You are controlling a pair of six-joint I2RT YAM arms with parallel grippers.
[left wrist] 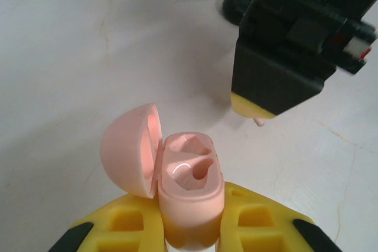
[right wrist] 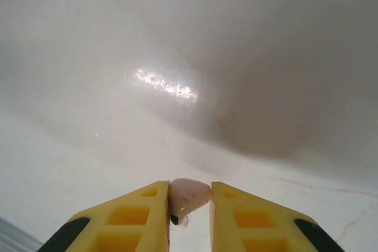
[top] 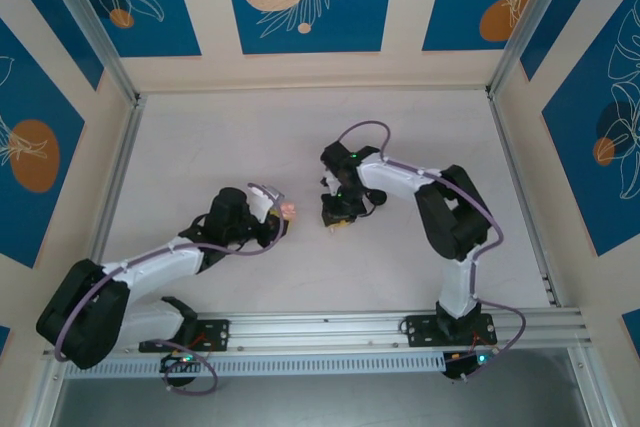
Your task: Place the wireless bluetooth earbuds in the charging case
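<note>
My left gripper [left wrist: 190, 219] is shut on the pink charging case [left wrist: 190, 178], holding it upright with its lid [left wrist: 130, 149] swung open to the left. Both sockets inside look bare. In the top view the case [top: 287, 210] shows at the left gripper [top: 280, 219] near mid-table. My right gripper [right wrist: 189, 205] is shut on one small pale pink earbud [right wrist: 189, 196], pinched between the yellow fingertips just above the table. From the left wrist, the right gripper [left wrist: 255, 110] hangs beyond and right of the case, the earbud's tip [left wrist: 258, 123] poking out below. I see only this one earbud.
The white table [top: 250, 147] stretches open around both arms. Patterned walls and metal rails [top: 118, 162] close it in at the sides and back. The two grippers stand a short gap apart near the middle.
</note>
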